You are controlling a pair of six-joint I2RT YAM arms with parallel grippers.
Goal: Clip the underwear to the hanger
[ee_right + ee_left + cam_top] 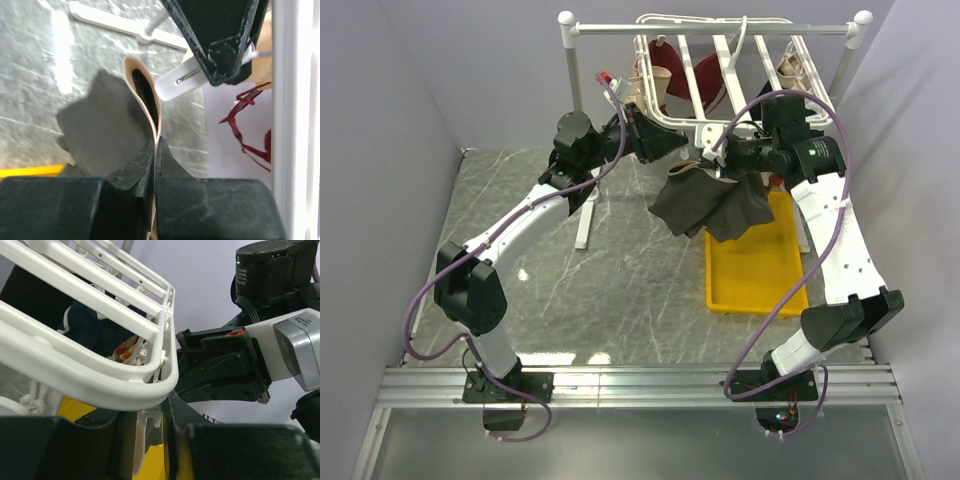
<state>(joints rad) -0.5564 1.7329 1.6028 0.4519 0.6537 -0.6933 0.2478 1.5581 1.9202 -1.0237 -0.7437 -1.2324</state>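
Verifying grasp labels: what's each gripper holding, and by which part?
Right gripper pinches the underwear by its beige band. Left gripper is closed on one end of a white clip hanging from the hanger.

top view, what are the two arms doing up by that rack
The right tool grips the dark underwear by its beige band, holding it up beside the white hanger. The left tool pinches a clip on the hanger, right by the band. The underwear is not clipped on yet.
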